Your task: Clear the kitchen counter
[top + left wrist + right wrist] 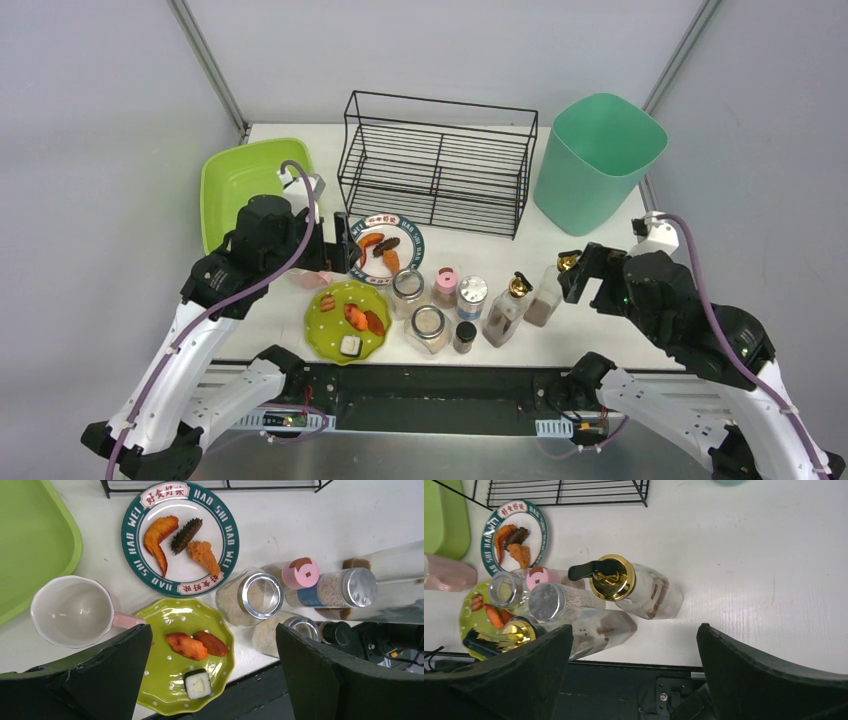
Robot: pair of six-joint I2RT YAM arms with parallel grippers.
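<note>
White counter (480, 253) spans ahead of both bases, cluttered, and we see the left gripper (212, 635) splayed empty above green plate (160, 625) and mug (72, 611), the right gripper (634, 630) splayed empty, nearer the pump bottle (649, 595) just ahead.

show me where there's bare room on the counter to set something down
Widest bare counter: right of the bottles, in front of the bin. A narrower strip runs between the rack and the jars. Crowded front left: white plate, green plate, cup, jars and bottles packed close.
</note>
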